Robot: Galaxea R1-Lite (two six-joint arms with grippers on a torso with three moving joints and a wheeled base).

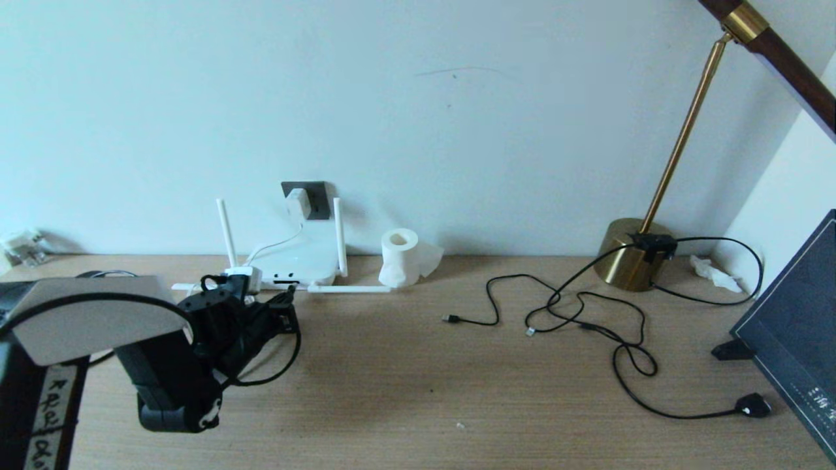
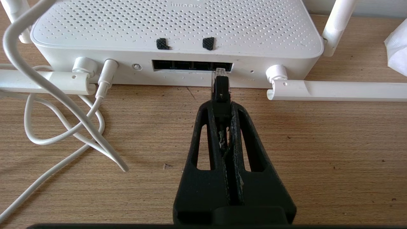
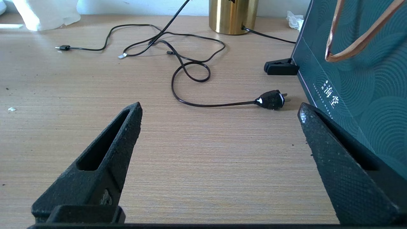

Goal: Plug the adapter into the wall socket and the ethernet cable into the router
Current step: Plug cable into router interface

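The white adapter (image 1: 298,203) sits in the dark grey wall socket (image 1: 319,194) behind the router (image 1: 307,260). Its thin white cord (image 2: 63,127) runs into the router's (image 2: 178,28) front. My left gripper (image 2: 221,106) is shut on the ethernet cable's black plug (image 2: 221,90). The plug's clear tip touches the mouth of the rightmost of the dark ports (image 2: 190,65). In the head view the left gripper (image 1: 285,305) is at the router's front, with the cable (image 1: 290,356) looping below it. My right gripper (image 3: 219,117) hovers open over bare table with nothing between its fingers.
A toilet-paper roll (image 1: 400,258) stands right of the router. Thin black cords (image 1: 555,313) and the lamp cord's bulky plug (image 3: 272,99) lie at mid-right. A brass lamp base (image 1: 630,254) stands at the back right. A dark green box (image 3: 349,63) stands at the right edge.
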